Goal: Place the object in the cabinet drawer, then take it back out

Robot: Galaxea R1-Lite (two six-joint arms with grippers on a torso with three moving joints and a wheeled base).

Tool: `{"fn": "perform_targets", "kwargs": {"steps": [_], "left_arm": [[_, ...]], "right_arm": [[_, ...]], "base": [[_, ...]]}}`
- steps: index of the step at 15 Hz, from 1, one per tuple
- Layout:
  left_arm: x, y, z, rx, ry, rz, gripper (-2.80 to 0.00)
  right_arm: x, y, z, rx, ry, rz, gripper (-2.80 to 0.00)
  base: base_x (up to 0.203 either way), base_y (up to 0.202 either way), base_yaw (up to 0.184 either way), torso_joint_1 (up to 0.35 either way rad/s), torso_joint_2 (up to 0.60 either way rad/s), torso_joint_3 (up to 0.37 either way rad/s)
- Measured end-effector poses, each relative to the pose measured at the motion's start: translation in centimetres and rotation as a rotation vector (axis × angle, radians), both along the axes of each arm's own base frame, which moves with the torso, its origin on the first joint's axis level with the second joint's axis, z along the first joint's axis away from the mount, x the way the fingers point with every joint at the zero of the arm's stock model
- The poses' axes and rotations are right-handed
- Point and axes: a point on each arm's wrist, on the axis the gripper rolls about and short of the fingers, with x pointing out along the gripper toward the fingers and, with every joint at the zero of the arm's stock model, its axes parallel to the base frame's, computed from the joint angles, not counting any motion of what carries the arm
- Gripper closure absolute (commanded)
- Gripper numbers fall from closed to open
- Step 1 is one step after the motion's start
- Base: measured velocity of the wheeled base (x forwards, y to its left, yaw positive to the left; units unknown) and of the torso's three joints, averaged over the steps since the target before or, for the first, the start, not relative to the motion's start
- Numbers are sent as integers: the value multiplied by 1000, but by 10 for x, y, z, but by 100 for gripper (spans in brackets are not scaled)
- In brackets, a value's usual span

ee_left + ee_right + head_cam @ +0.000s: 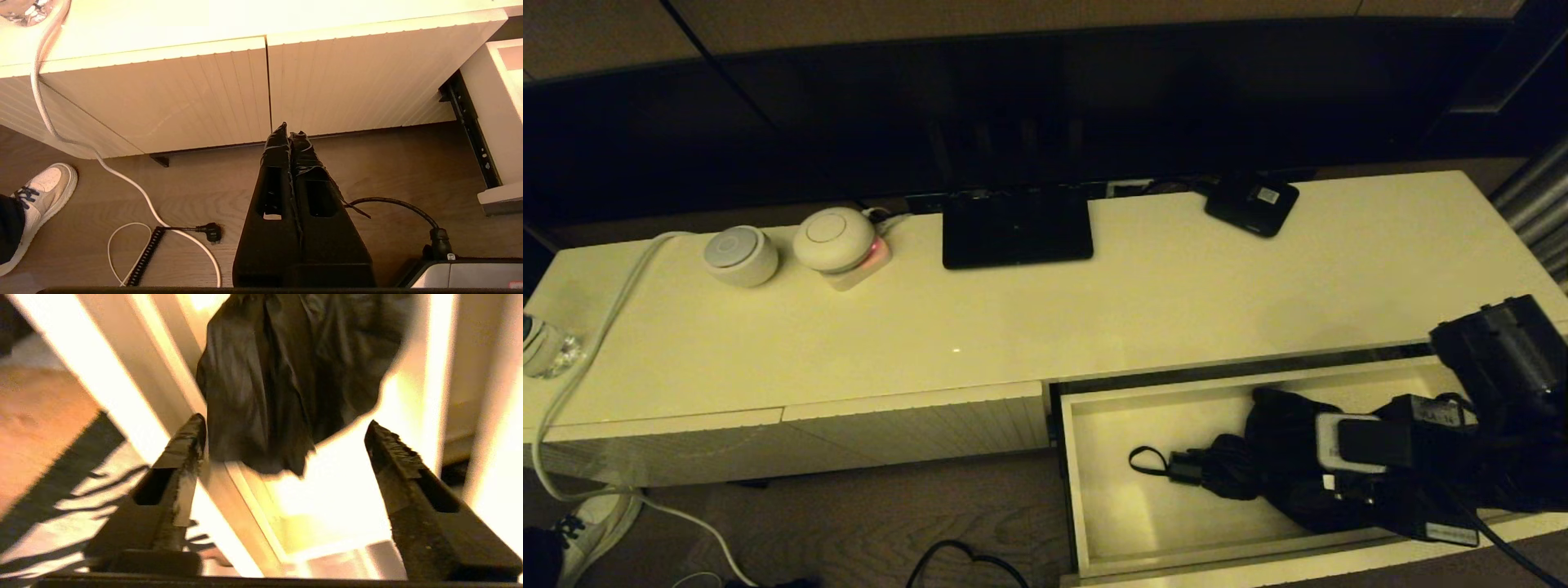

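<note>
The drawer (1094, 457) stands pulled out, and the umbrella (1241, 465) lies inside it, wrist loop toward the drawer's left end. The right tool (282, 445) hangs over the drawer's right part, fingers (184, 445) spread wide, gripping nothing; the bunchy black canopy sits just ahead of the tips, between them. Down by the floor, the left tool (289, 132) is pinched together before the ribbed cabinet front (163, 94).

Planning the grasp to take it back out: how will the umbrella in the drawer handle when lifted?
The umbrella has a loose, bunched canopy, so it will probably sag and shift. Its handle looks rigid, likely a firmer hold. The open right gripper sits at the fabric.
</note>
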Motion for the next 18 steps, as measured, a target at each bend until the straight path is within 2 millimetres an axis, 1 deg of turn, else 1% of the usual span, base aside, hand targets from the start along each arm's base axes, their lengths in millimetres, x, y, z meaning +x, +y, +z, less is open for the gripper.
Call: {"fn": "perform_targets", "kwargs": {"steps": [2,5,7,9,11,13,18], "left_arm": [[0,0,0,0,0,1,0],[0,0,0,1,0,0,0],[0,0,0,0,0,1,0],[0,0,0,1,0,0,0],[0,0,0,1,0,0,0],[0,0,0,1,0,1,0],[0,0,0,1,0,1,0]], "right_arm": [[-23,-5,14,-7,-19,28,0],[-61,-9,20,-13,-4,82,0],[-84,-8,18,-2,6,162,0],[-102,-9,7,18,45,242,0],[-110,-9,-5,31,103,285,0],[-109,-8,-17,26,167,302,0],[-93,0,-41,3,337,301,0]], "base": [[0,0,0,0,0,0],[0,0,0,0,0,0],[0,0,0,0,0,0],[0,0,0,0,0,0],[0,0,0,0,0,0],[0,0,0,0,0,0],[0,0,0,0,0,0]]}}
